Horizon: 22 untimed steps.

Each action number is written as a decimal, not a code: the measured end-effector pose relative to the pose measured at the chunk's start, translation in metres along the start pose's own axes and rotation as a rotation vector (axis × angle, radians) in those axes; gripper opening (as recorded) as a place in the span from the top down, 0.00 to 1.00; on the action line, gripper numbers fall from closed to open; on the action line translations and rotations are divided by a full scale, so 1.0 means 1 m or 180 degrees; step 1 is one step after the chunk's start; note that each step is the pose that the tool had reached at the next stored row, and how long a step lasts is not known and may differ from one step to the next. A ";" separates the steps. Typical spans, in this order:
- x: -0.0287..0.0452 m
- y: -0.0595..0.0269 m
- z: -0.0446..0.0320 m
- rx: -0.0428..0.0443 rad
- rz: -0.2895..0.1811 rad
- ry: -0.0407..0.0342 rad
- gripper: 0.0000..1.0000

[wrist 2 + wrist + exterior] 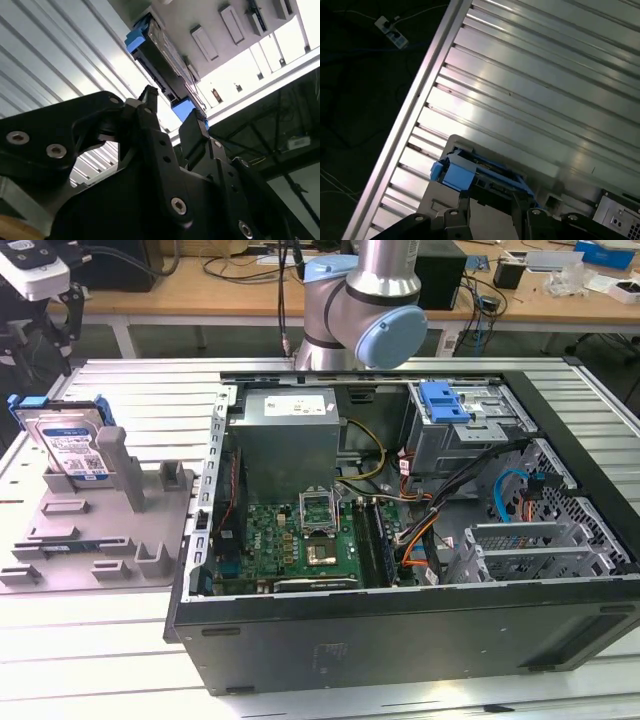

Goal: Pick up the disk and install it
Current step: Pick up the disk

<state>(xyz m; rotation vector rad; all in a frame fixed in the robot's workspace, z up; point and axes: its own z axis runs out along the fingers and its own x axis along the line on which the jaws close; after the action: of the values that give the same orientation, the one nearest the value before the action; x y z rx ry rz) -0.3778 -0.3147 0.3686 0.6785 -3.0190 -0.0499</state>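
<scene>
Silver disk in blue plastic frame (70, 445) upright on grey slotted holder (120, 530), on the exterior view's left of the open black computer case (400, 640), black gripper (172, 107) released, hanging over the disk, ribbed aluminium table (150, 390), wooden desks (200, 290) behind the case.

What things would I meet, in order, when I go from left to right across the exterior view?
the disk → grey metal box with a white sticker → blue bracket on the drive cage → empty metal drive cage
</scene>
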 end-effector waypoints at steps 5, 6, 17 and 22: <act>-0.0001 0.0003 0.0000 0.0013 -0.0385 0.0021 0.50; -0.0001 0.0003 0.0000 0.0015 -0.0452 0.0024 0.50; -0.0001 0.0003 0.0000 0.0027 -0.1201 0.0047 0.50; -0.0001 0.0003 0.0000 0.0042 -0.1596 0.0064 0.50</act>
<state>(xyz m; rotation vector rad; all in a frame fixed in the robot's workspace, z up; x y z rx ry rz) -0.3779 -0.3144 0.3686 1.4040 -2.7498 -0.0399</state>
